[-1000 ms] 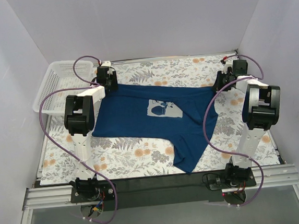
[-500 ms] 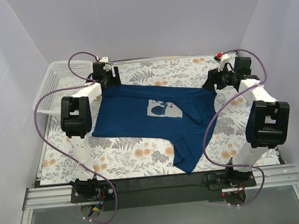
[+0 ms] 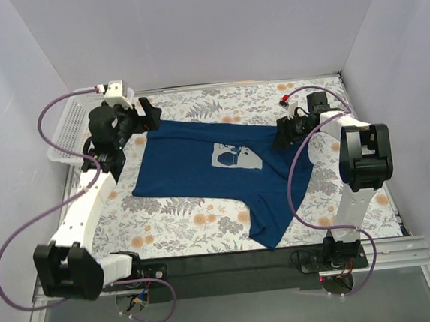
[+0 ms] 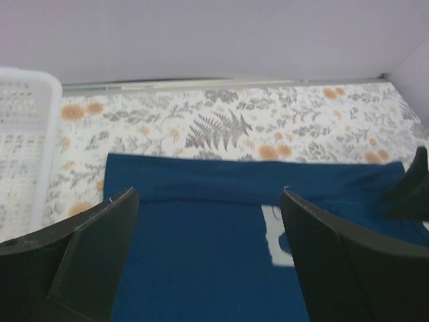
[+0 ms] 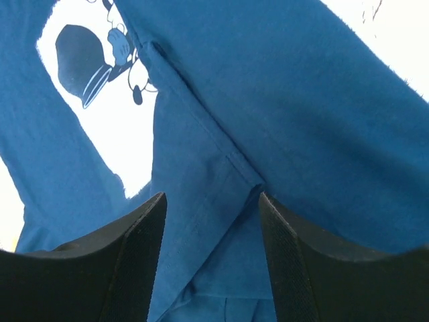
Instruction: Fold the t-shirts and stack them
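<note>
1. Navy t-shirt (image 3: 193, 167): it lies spread out, chest side up, across the middle of the floral table cover (image 3: 175, 221). A narrower lobe of cloth trails right of centre down to the table's near edge.
2. Chest graphic (image 3: 237, 157): a pale blue and white patch, a little right of the shirt's middle. The right wrist view shows a dark cartoon figure on the white ground.
3. Far edge of the shirt: in the left wrist view a band of cloth lies doubled over along this edge. It runs straight and roughly parallel to the back wall.
4. Left gripper (image 3: 148, 114): it is raised high above the table, clear of the shirt. Its jaws stand wide apart with nothing between them. The two dark fingers (image 4: 94, 261) frame the shirt and the table cover beyond.
5. Right gripper (image 3: 282, 134): it is over the shirt's far right part, where the cloth is creased, and points downward. Its jaws are parted to a moderate gap and pinch no cloth. A stitched seam crosses the fabric seen between the fingertips. Whether the tips touch the shirt cannot be told.
6. White lattice basket (image 3: 66, 132): it sits at the table's far left corner, just beside the left wrist and apart from the shirt.
7. Purple cables (image 3: 24, 223): these hang in loose loops along both arms.
8. Arm posture: the left arm's elbow sits low by the near left corner, with the forearm reaching toward the far side. The right arm rises at the near right and bends inward over the shirt.
</note>
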Robot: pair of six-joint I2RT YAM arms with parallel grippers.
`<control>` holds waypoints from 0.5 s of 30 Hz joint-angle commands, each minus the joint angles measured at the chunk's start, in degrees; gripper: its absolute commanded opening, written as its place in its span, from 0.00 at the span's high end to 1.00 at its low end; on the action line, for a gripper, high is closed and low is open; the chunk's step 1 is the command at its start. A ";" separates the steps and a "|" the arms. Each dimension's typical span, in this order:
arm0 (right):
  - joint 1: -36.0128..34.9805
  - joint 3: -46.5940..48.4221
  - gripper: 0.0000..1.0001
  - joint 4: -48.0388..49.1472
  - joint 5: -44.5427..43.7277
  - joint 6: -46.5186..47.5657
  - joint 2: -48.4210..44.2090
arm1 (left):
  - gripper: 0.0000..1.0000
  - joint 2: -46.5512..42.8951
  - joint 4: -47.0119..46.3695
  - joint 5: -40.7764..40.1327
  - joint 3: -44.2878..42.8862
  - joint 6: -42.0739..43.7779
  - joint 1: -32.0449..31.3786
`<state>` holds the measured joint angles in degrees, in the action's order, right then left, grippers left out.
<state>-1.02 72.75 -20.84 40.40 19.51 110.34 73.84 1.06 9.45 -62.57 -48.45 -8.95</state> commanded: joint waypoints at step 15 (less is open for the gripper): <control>-1.97 4.51 0.52 -1.04 -5.77 -0.87 3.47 | 0.19 -28.40 11.07 -4.36 25.56 0.63 0.16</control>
<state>-2.87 75.33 -21.12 35.64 19.22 113.60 47.48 10.83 6.37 -37.85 -48.01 -8.95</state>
